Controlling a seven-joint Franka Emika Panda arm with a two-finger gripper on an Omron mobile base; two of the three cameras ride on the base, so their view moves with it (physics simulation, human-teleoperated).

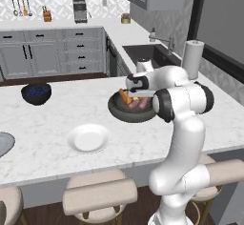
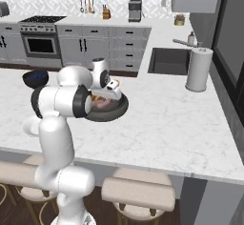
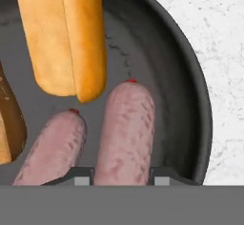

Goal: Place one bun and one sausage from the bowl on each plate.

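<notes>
The dark grey bowl (image 1: 116,110) (image 2: 119,110) (image 3: 183,76) stands mid-counter and holds everything. In the hand view a pinkish sausage (image 3: 126,131) lies between my two fingertips, which press on both of its sides, so the gripper (image 3: 122,177) is shut on it down inside the bowl. A second sausage (image 3: 55,148) lies just left of it. An orange-tan bun (image 3: 64,33) lies above them and another bun (image 3: 9,124) shows at the left edge. In the left base view the hand (image 1: 131,97) dips into the bowl. The white plate (image 1: 88,138) and the grey plate (image 1: 4,143) lie to the left.
A glossy dark blue bowl (image 1: 36,93) (image 2: 35,78) stands at the counter's far left. A paper towel roll (image 1: 192,59) (image 2: 198,69) stands by the sink (image 1: 145,52) (image 2: 169,60). Stools (image 1: 97,193) line the near edge.
</notes>
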